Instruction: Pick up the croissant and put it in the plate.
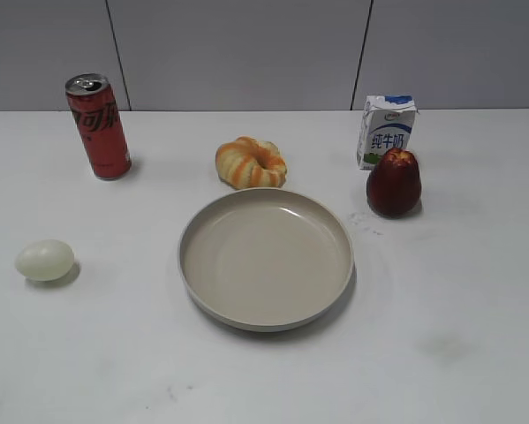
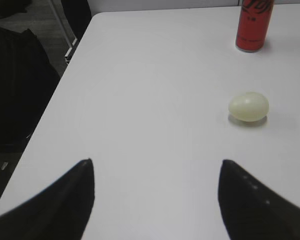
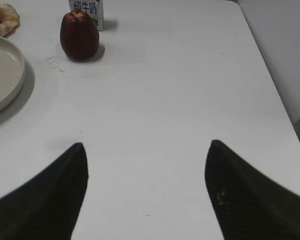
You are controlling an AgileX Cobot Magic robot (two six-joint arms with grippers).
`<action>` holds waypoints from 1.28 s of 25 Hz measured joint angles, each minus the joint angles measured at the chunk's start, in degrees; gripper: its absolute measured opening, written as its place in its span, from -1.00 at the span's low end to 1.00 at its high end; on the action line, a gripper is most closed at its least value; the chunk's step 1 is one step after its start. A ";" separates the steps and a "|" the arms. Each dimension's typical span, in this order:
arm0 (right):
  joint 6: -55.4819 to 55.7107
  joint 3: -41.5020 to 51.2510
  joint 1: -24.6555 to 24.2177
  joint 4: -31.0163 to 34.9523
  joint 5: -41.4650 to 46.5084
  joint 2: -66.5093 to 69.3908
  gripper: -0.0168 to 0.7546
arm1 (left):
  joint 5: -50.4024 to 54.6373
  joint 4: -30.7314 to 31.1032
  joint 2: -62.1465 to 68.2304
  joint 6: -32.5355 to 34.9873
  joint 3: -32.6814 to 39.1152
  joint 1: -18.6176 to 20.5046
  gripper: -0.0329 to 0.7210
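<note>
step: grab not started | both pincers spread, empty: left pincer (image 2: 155, 172), right pincer (image 3: 145, 152) | striped orange-cream ring croissant (image 3: 2, 17) far ahead-left of right pincer | tip: pinch across the ridges, then lower into beige round glossy plate (image 3: 9, 75)

Lighting even, bright, diffuse from above. Short soft shadows beside the can (image 1: 99, 126) and apple (image 1: 394, 182). Faint glare inside the plate (image 1: 266, 259) rim. Wrist views dimmer; near gripper fingers (image 2: 54, 207) blurred, dark.

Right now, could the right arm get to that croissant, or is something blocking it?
Probably yes. The right gripper is open over bare table, and the croissant sits in the open behind the plate. The apple stands off to the side, not between them.
</note>
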 joint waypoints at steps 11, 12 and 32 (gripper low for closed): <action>-1.13 -1.18 0.00 -0.22 -3.19 3.12 0.47 | 0.00 0.00 0.00 0.00 0.00 0.00 0.64; -1.19 -1.79 0.00 -0.22 -5.77 5.33 0.47 | 0.00 0.00 0.00 0.00 0.00 0.00 0.64; -10.89 -49.36 1.35 17.29 -13.51 92.71 0.47 | 0.00 0.00 0.00 0.00 0.00 0.00 0.64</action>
